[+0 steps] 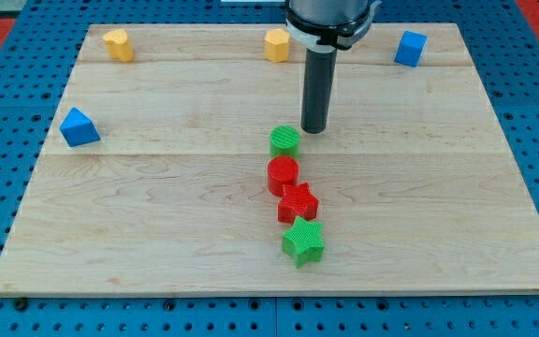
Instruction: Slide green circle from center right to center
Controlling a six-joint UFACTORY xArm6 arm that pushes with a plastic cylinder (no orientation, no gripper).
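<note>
We have no pincer, only my tip (313, 130) standing just up and right of the green circle (285, 141), which sits mid-tabletop (138, 206) touching the red circle (284, 174), so another shove could disturb that red circle

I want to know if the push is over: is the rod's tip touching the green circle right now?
Apart. The camera view shows bare wood between my tip and the green circle, which sits to the tip's lower left.
</note>
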